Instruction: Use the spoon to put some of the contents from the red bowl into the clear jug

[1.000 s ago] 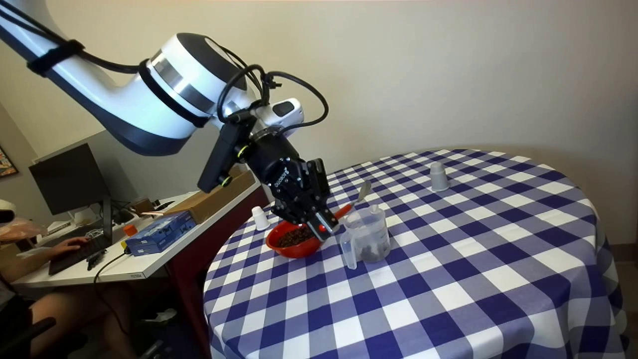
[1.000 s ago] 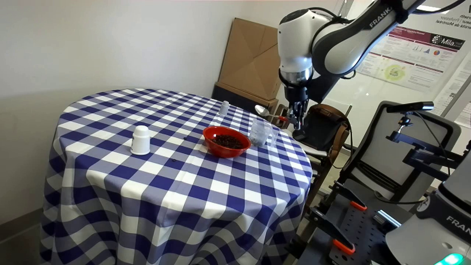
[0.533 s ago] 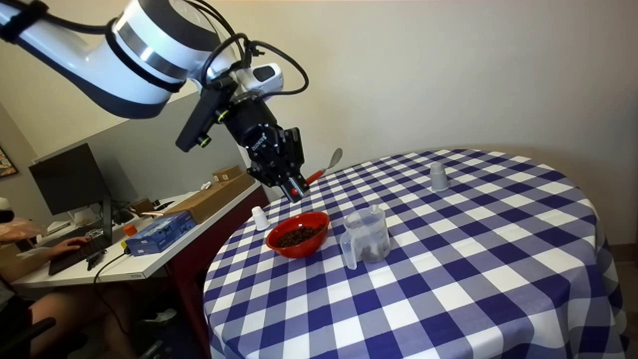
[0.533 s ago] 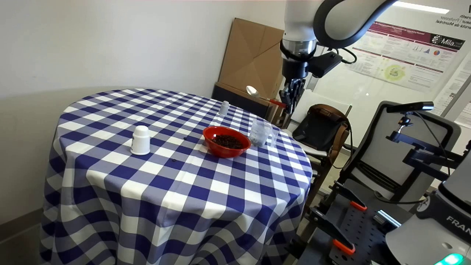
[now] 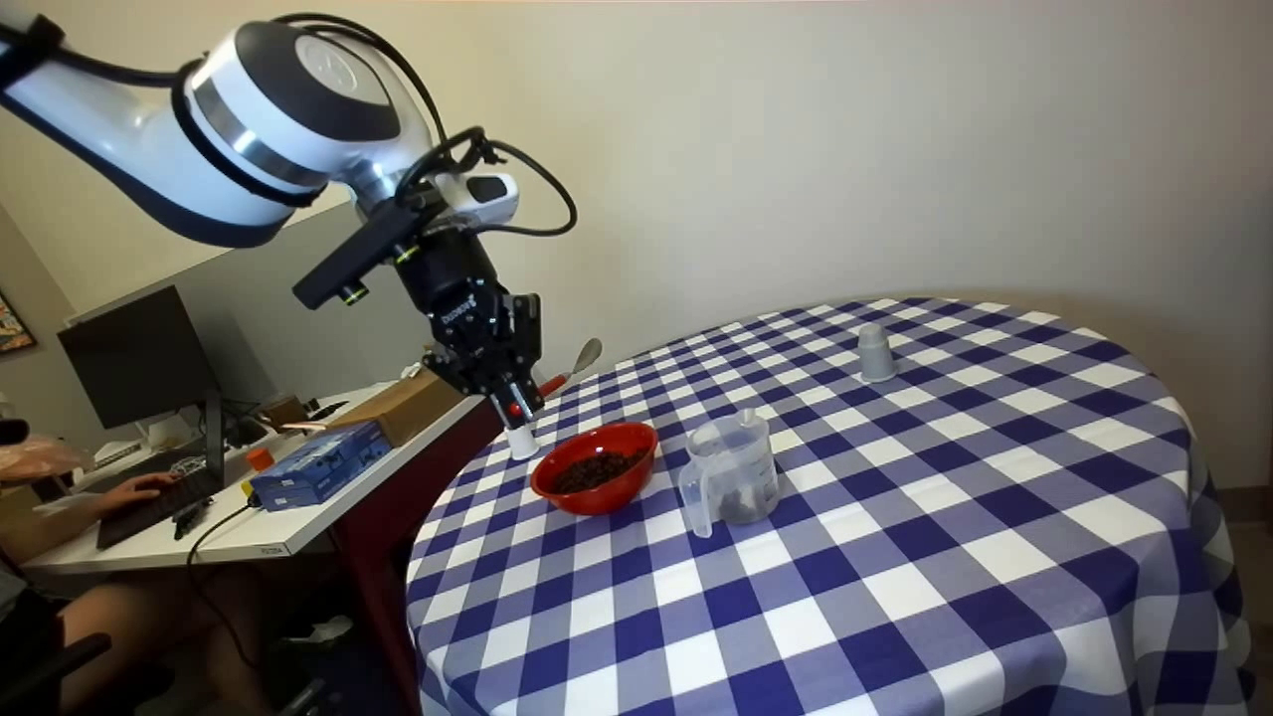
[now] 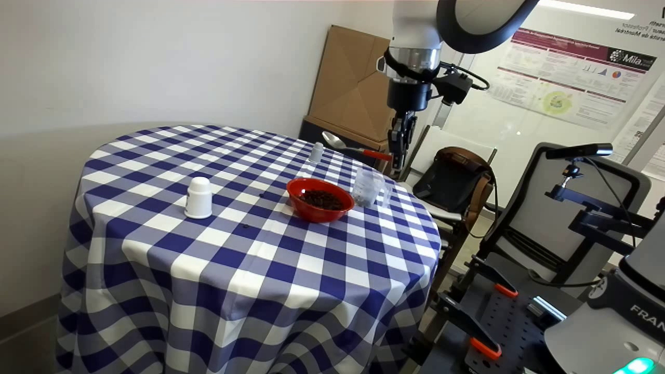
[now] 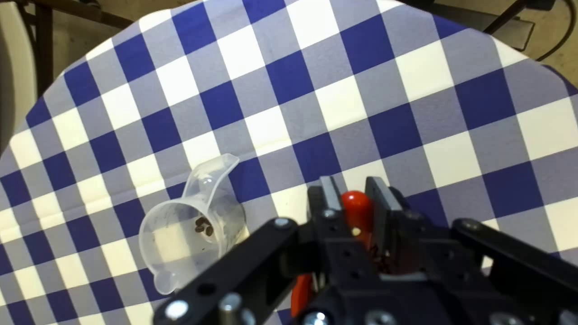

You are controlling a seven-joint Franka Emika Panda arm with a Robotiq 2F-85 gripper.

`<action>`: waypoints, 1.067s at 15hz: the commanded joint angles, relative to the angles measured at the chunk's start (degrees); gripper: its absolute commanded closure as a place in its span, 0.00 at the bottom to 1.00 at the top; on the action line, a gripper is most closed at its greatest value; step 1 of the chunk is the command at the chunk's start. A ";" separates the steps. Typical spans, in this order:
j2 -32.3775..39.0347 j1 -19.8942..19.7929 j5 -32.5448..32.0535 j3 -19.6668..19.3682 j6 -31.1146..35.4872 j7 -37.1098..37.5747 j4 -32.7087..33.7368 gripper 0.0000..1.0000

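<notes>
The red bowl (image 5: pixel 603 500) holds dark brown pieces and stands on the checked table; it also shows in an exterior view (image 6: pixel 314 214). The clear jug (image 5: pixel 736 457) stands beside it, with a few dark pieces at its bottom in the wrist view (image 7: pixel 229 212). My gripper (image 5: pixel 519 408) is shut on the red handle of the spoon (image 5: pixel 589 354), raised above the table. The spoon's metal head (image 6: pixel 333 140) tilts upward and shows no visible load. In the wrist view, the gripper (image 7: pixel 354 187) clamps the handle end (image 7: pixel 357 205); the spoon's head is hidden and the bowl mostly hidden.
A white cup-like item (image 5: pixel 873 353) stands far back on the table; a similar one (image 5: pixel 520 445) stands near the bowl, partly behind the gripper. A desk with a blue box (image 5: pixel 320 465) adjoins the table. A chair with a bag (image 6: pixel 452 179) stands beyond the table edge.
My gripper has risen with the spoon from near the jug, then moved left and lower in an exterior view, away from the jug. The bowl and jug have not moved.
</notes>
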 commanded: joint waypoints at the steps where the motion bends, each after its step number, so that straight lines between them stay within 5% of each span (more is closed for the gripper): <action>1: 2.70 0.18 1.69 0.38 -2.36 -2.82 0.31 0.90; 16: 20.97 1.02 1.08 -0.48 -10.28 -1.20 13.81 0.90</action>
